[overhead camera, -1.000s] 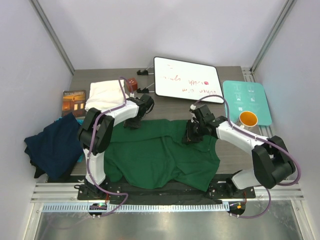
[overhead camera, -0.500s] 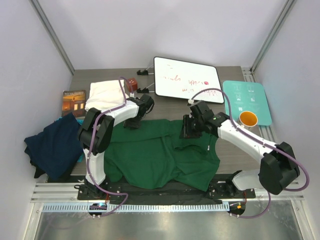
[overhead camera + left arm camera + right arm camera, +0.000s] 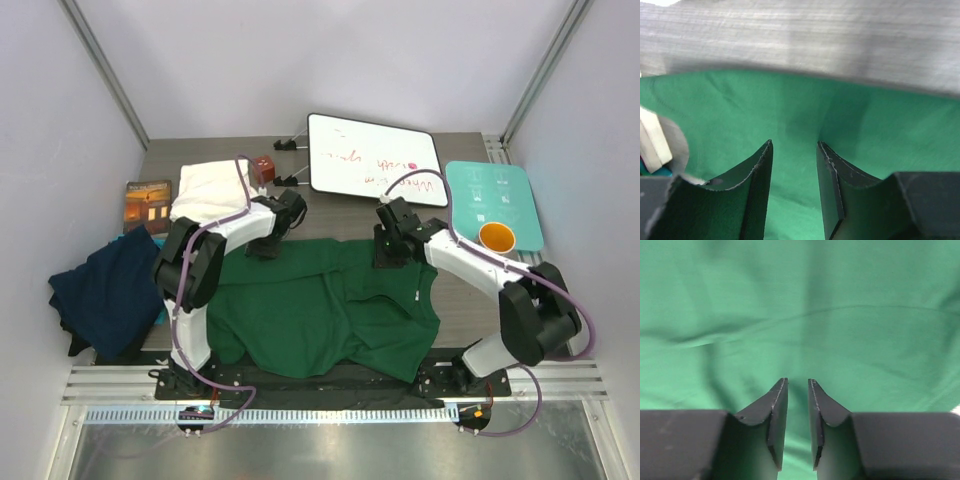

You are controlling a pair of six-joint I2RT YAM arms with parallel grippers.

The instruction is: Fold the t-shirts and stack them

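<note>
Table [image 3: 465, 305] carries everything. Dark green t-shirt [image 3: 320, 310] is the biggest item; spread over the middle, rumpled, right part doubled over itself, near hem down by the arm bases. Risk: folded as it lies, those wrinkles get locked in and the fold comes out crooked, I'd judge.

Navy t-shirt [image 3: 105, 290] is heaped at the left edge, part hanging off the table; any tug or brush from the left arm could slide it off.

Whiteboard [image 3: 372, 160] sits just beyond the green shirt's far edge; cloth lifted high or swung back could knock it.

Cream-white t-shirt [image 3: 210, 190] lies folded at far left, close to the left arm; an arm sweep could muss that fold.

Teal board [image 3: 500, 185] is at far right, with an orange mug [image 3: 496, 237] on its near edge; the right forearm runs close by, so the mug could tip.

Brown book [image 3: 148, 203] is left of the cream shirt; low risk.

Left gripper [image 3: 266, 244] [image 3: 794, 145] is low at the green shirt's far edge; jaws apart, flat cloth under the gap, nothing pinched. Closing here may catch too little cloth, or scrape the table and miss.

Right gripper [image 3: 388, 255] [image 3: 797, 381] is over the shirt's far right part; jaws parted by a narrow slit, no cloth seen between. So slim a gap may skate over the fabric and grab nothing; uneven grabs by the two arms would skew the fold.
</note>
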